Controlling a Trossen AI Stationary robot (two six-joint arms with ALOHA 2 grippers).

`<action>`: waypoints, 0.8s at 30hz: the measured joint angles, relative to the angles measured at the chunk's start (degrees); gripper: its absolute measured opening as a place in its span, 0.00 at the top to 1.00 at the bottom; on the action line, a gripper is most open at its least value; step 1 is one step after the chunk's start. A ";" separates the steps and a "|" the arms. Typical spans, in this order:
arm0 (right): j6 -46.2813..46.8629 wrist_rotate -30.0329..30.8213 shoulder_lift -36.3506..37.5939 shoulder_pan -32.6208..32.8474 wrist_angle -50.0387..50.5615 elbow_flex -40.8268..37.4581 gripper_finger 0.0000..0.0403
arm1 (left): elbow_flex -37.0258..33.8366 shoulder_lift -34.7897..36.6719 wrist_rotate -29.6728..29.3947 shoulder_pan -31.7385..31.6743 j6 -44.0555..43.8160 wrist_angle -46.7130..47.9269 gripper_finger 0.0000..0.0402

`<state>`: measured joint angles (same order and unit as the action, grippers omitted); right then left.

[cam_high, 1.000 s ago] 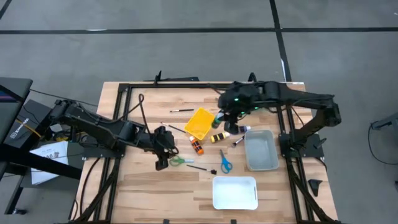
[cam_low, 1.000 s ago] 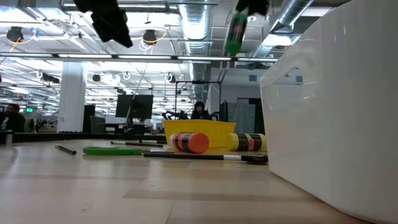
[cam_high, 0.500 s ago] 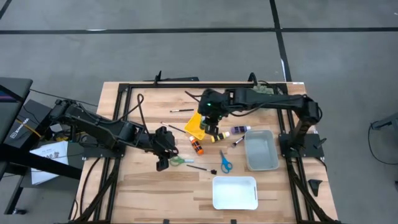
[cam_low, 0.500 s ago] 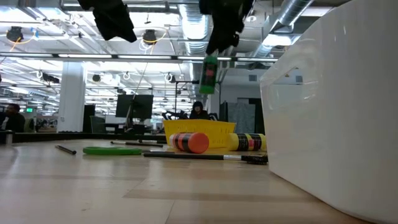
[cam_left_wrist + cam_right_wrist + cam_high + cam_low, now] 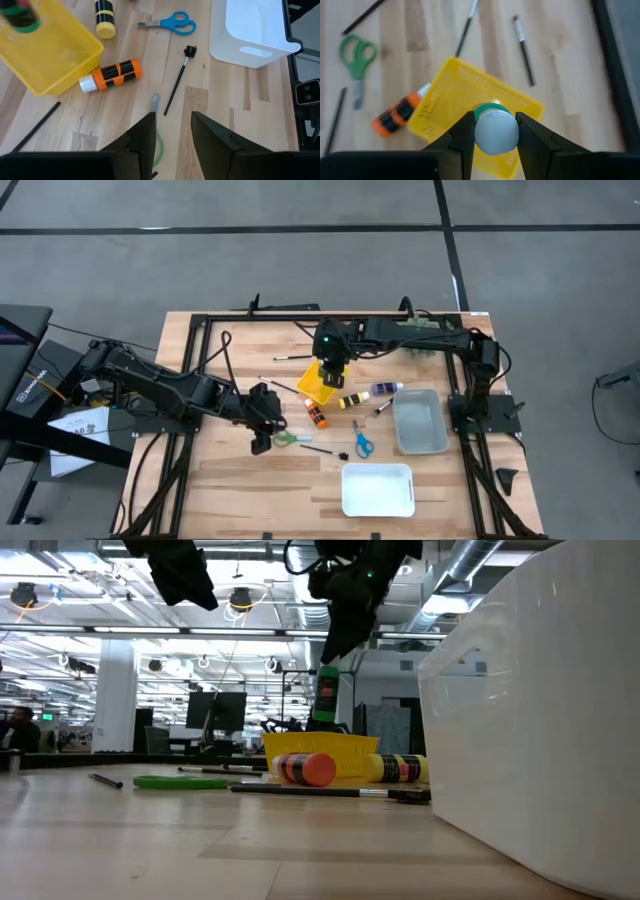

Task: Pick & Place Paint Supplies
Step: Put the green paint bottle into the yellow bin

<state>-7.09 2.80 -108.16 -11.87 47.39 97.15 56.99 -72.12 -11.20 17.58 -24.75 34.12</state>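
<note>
Since a second ago, our right gripper point(image 5: 493, 131), pinching the green bottle point(image 5: 326, 698), moved over the yellow basket point(image 5: 322, 379). Released off-centre, it could bounce out. Our left gripper point(image 5: 171, 131) waits spread.

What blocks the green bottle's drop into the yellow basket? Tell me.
Nothing visible. The right gripper holds the green bottle directly above the yellow basket, whose visible interior looks empty; the orange bottle lies outside it.

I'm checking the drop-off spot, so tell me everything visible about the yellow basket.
The yellow basket is a small, shallow tray of what looks like perforated plastic, sitting flat but skewed on the wooden table. It looks empty. The right gripper holds a green paint bottle above it. An orange paint bottle lies beside it.
</note>
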 joint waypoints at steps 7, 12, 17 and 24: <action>-0.63 -1.11 0.13 -3.14 -1.61 -2.55 0.73 | 0.00 0.00 -0.72 0.00 0.02 -0.01 0.71; -1.95 -1.32 0.13 -3.41 -5.89 -4.86 0.73 | 0.00 0.00 -1.43 -0.02 0.05 -0.02 0.71; -1.95 -1.46 0.13 -3.17 -6.56 -6.86 0.73 | 0.00 0.00 -1.53 -0.02 0.04 -0.01 0.71; -1.95 -1.78 0.15 -2.96 -9.59 -8.95 0.73 | 0.00 0.00 -2.11 -0.02 0.06 0.08 0.71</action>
<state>-9.04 1.02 -108.01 -14.83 37.80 88.20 56.99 -72.12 -13.31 17.56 -24.69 34.20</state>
